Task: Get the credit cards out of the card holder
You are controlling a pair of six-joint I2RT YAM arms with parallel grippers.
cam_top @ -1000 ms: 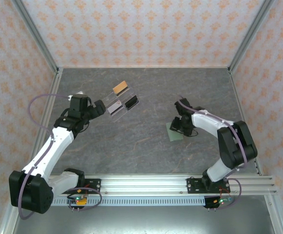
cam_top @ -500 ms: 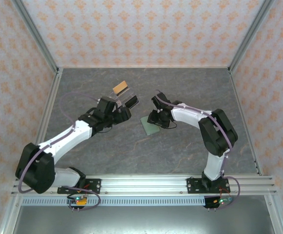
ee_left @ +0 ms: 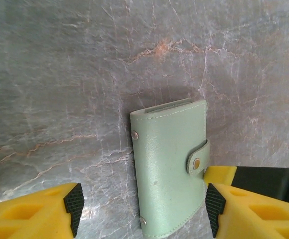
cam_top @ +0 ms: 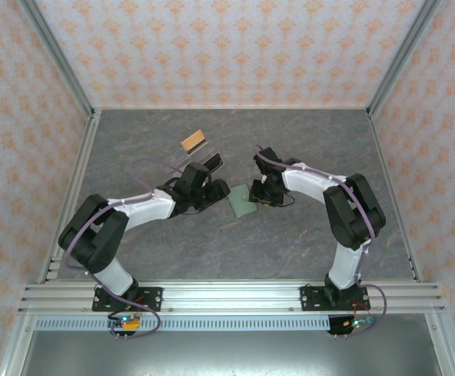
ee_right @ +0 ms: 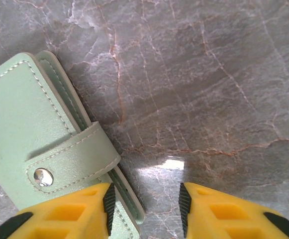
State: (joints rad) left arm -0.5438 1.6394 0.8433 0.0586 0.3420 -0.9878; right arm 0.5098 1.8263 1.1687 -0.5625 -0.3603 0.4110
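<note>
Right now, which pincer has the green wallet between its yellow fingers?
The left pincer: the card holder lies in its open gap. The gap of the right pincer is partly over the card holder's corner and partly over bare table.

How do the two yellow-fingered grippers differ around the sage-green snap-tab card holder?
The left gripper is spread wide, its fingers straddling the sage-green card holder; the right gripper has a gap narrower than the holder. The left gripper has the holder between its fingers; the right gripper's gap lies partly over the holder's corner and partly over bare grey marbled table, one finger above the holder's edge. Both are open, gripping nothing.
</note>
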